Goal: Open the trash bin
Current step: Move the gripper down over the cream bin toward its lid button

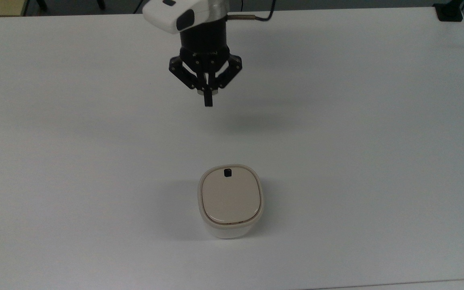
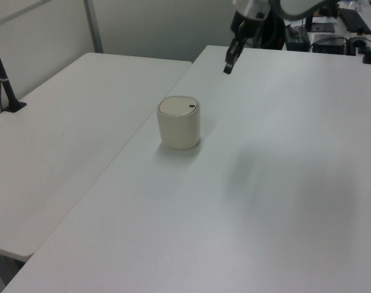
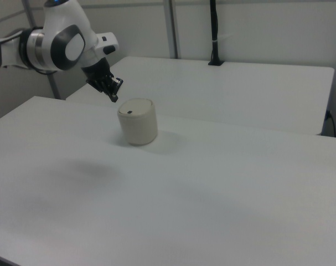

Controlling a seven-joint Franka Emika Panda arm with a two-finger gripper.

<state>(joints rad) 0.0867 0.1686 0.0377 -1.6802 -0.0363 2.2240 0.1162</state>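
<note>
Top view looks steeply down on the table; left and right views face it obliquely from opposite sides, all sharing the central bin.

I see the small cream-white plastic trash bin upright on the white table, beige lid closed, black button facing the top view's top.

You will find no text you can read here; the gripper has faint pale marks on its black body, just above the linkages, but they are too small to make out; the trash bin bears no label, brand or number on its lid or wall; its black button is unmarked.
</note>
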